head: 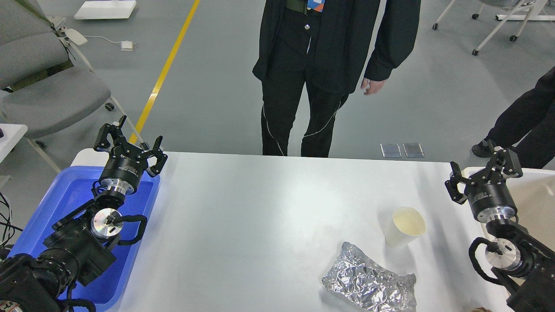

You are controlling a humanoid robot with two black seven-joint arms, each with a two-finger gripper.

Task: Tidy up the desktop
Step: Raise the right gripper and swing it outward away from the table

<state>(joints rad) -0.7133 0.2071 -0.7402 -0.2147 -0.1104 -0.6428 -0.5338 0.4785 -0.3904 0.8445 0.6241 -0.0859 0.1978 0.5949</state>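
On the white desk (269, 216), two stray items wait to be cleared: a paper cup (404, 226) standing upright and, just beside it toward the near edge, a crumpled wad of aluminium foil (368, 284). Both lie in the right half of the surface, apart from each other and untouched by either arm.

At far left, the left end effector (130, 145) is held above the back of a blue tray (134, 260), its fingers spread and carrying nothing. At far right, the right end effector (483, 175) is raised in front of a beige bin (537, 195), likewise released and empty. A bystander in black (321, 73) stands just beyond the desk's far edge; a second person's leg shows at right.

Tidying looks not yet begun, and the right arm seems better placed for both items. The risks are plain. A light, tall cup may tip if one finger meets its wall before the other, and a hard squeeze would likely crush it. Whether it holds liquid cannot be told; if it does, a knock would spill onto the desk. Foil this loose may deform or slip out of a pinch, and sits close enough to the cup that a reach for one could nudge the other.
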